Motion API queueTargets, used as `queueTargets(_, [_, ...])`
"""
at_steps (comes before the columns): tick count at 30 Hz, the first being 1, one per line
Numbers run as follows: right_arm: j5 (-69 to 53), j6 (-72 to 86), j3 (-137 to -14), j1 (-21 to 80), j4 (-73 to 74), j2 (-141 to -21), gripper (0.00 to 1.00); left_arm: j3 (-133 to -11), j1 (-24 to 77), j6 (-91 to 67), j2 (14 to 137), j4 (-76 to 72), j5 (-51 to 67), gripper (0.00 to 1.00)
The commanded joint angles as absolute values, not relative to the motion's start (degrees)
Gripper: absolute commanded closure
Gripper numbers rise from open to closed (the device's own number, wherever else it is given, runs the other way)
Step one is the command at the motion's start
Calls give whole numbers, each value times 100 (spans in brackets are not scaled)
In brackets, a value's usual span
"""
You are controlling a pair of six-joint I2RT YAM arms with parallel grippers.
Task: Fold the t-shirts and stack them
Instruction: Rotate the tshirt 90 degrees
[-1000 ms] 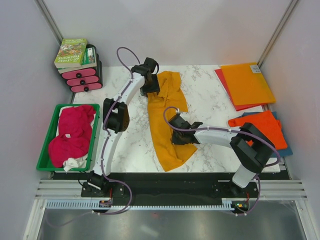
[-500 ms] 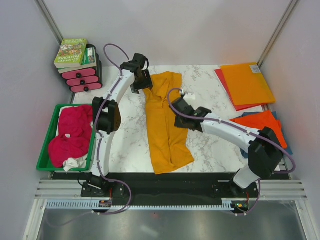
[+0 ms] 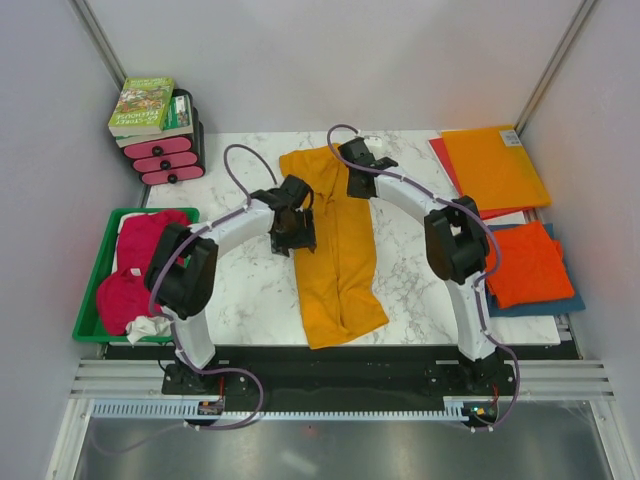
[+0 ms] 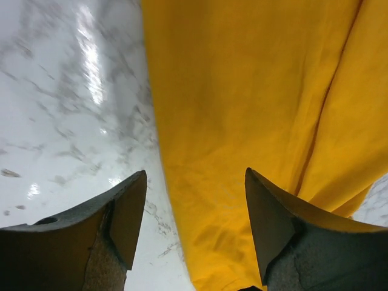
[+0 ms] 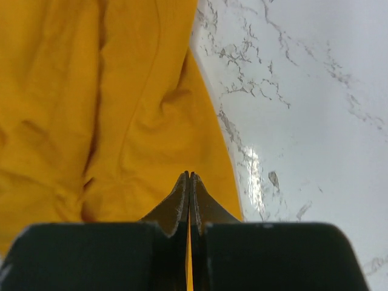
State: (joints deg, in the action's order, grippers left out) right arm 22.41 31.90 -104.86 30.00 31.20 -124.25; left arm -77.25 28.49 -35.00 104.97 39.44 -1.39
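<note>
Spanning the middle of the top view, a marble table [image 3: 250, 290] carried a golden-orange shirt [image 3: 340, 260], which lay as a long, loosely folded strip from the far edge down toward the near edge. A green bin [image 3: 100, 270] sat off the table's left side with pink shirts [image 3: 140, 270] heaped in it. At the back right lay an orange sheet [image 3: 495, 165] on top of a red sheet [image 3: 445, 160]. Nearer on the right, a folded red-orange shirt [image 3: 525, 265] rested on a blue shirt [image 3: 530, 308]. Pink drawers [image 3: 165, 160] stood at the back left with books [image 3: 145, 105] on top. The left gripper [image 3: 296, 232] hung over the golden-orange shirt's left edge, jaws spread wide with cloth and marble between them. The right gripper [image 3: 357, 180] sat over the shirt's upper right edge, jaws pressed tight together
</note>
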Motion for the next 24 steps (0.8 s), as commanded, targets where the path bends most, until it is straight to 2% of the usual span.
queueTargets(1, [1890, 3076, -11170, 2935, 3234, -12980, 100, -7347, 3383, -3762, 10396, 3190, -26, 28])
queueTargets(6, [1740, 3041, -11574, 2909, 3304, -13517, 100, -7339, 3823, -3850, 10714, 3199, -61, 29])
queueTargets(10, [1670, 3137, -11716, 2760, 3480, -13772, 100, -7418, 3806, -3754, 10951, 3331, -272, 29])
queueTargets(16, [1345, 3340, -11803, 2365, 3525, -14036, 100, -7927, 3446, -3411, 11469, 3726, -246, 29])
queueTargets(24, [1055, 3340, -12681, 2101, 3665, -14633, 100, -8797, 3173, -3042, 12067, 4087, -325, 28])
